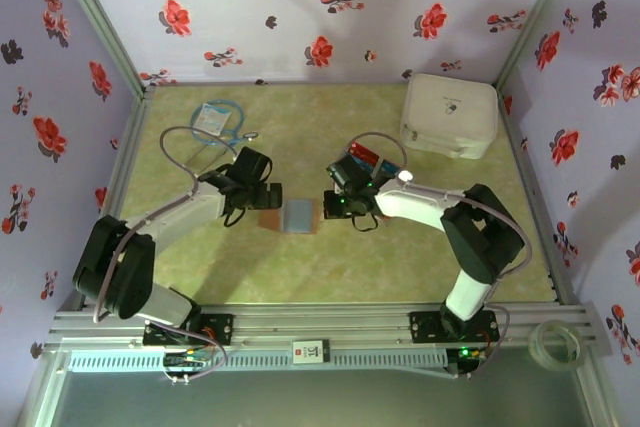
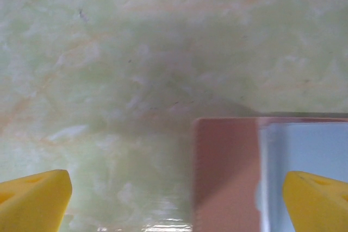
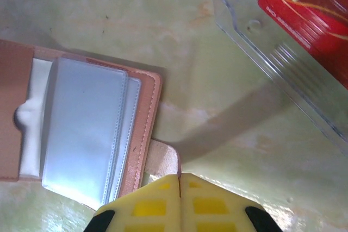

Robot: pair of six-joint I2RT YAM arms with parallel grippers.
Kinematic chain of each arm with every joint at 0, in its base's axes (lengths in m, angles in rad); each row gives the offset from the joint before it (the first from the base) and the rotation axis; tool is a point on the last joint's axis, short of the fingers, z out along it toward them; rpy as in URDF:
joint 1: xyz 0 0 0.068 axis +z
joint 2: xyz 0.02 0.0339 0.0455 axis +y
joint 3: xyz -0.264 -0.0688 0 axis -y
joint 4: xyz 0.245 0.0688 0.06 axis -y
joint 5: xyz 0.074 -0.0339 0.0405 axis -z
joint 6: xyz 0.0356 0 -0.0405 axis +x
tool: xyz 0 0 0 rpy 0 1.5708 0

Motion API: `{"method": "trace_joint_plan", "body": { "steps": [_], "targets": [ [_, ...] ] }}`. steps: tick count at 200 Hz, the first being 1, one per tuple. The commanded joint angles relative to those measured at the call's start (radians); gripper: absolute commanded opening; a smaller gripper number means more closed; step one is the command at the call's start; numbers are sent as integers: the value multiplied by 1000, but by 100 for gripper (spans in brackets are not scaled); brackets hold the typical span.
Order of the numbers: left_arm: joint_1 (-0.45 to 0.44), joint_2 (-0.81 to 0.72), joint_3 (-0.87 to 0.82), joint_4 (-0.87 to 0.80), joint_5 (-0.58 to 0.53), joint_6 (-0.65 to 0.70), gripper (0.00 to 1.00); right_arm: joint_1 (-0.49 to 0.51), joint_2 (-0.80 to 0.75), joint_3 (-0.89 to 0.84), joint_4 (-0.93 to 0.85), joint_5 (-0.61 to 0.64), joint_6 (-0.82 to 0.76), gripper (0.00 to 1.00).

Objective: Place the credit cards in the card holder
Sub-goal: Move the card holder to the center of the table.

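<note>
Card holder (image 1: 298, 215) lying open, left gripper (image 2: 176, 205) jaws wide apart over its edge, right gripper (image 3: 180, 180) jaws pinched on its tab (image 3: 163, 156), red credit cards (image 3: 310, 9) in clear tray (image 3: 255, 42)

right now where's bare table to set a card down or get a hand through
Widest bare patch: the near strip of table between the card holder and the near edge. Also open: the back middle, between the cable packet and the white case. Crowded: the centre, where the left end effector and right end effector flank the holder, card tray just behind.
</note>
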Motion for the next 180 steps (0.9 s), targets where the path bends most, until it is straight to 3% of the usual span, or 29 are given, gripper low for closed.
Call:
{"method": "trace_joint_plan", "body": {
  "steps": [1, 107, 180],
  "targets": [
    [-8, 21, -33, -49, -66, -2, 100, -8, -53, -47, -4, -1, -3, 4],
    [-14, 107, -116, 14, -76, -20, 100, -36, -26, -116, 57, -2, 32, 5],
    [-16, 60, -56, -36, -75, -15, 100, -35, -145, -29, -59, 3, 20, 29]
  ]
}}
